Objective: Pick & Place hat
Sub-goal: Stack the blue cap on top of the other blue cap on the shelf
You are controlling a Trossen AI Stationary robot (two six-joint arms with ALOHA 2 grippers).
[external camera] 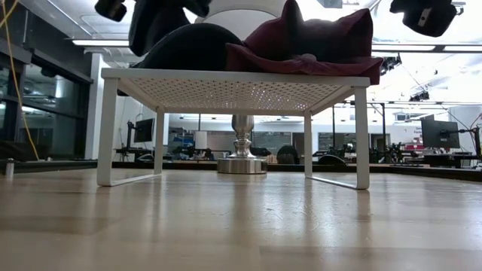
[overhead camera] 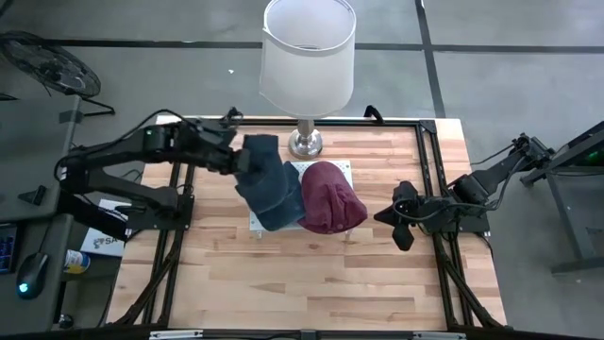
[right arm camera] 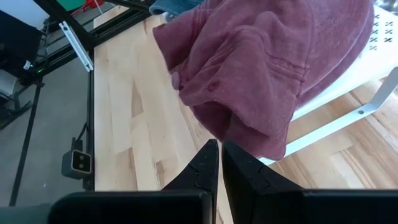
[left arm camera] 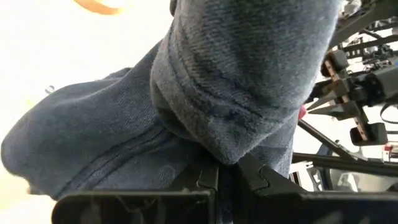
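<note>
Left claw (left arm camera: 227,177) pinching blue hat (left arm camera: 186,112), right claw (right arm camera: 214,162) empty

Hardly any text, label, brand or number can be read anywhere — a white box (overhead camera: 102,242) beside the table (overhead camera: 311,283) carries lettering of which only 'SA' can be read.

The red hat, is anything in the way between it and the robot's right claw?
Nothing visible is. The red hat lies on the white rack, beside the blue hat that the left gripper holds. The right gripper, shut and empty, sits just off the red hat's side, with only bare table between them.
</note>
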